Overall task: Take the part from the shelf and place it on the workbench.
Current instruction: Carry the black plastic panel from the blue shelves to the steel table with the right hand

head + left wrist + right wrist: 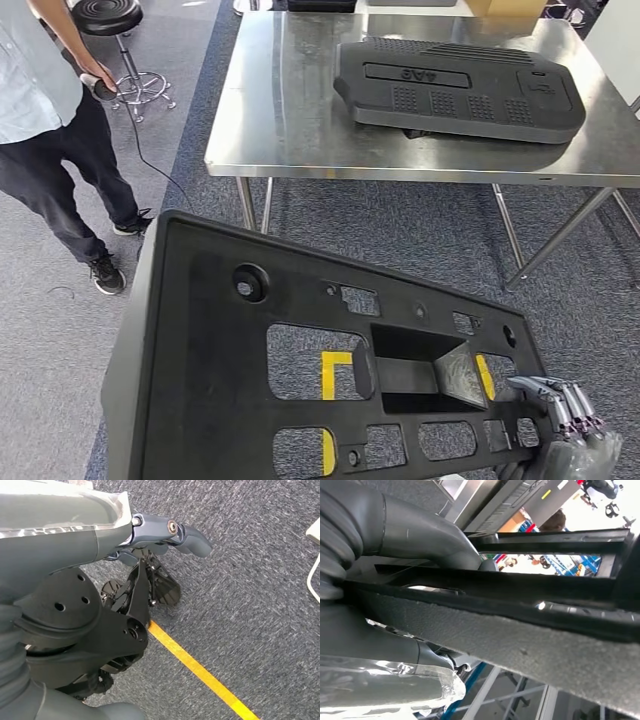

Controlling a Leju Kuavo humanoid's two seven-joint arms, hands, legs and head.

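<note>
A large black plastic part [226, 380] with several cut-outs fills the near half of the head view, carried flat in front of me. My right hand [558, 425] grips its near right edge, fingers curled over the rim. In the right wrist view the thick thumb of my right hand [414, 532] lies over the part's [516, 640] edge bar. The steel workbench [287, 110] stands ahead, a short way beyond the part. My left hand [166, 532] hangs over the carpet with its thumb out straight and nothing in it.
Another long black part [460, 90] lies on the workbench's right half. A person [38, 100] stands at the left beside a black stool [109, 15], with a cable trailing on the floor. Yellow floor tape [336, 375] shows through the cut-outs.
</note>
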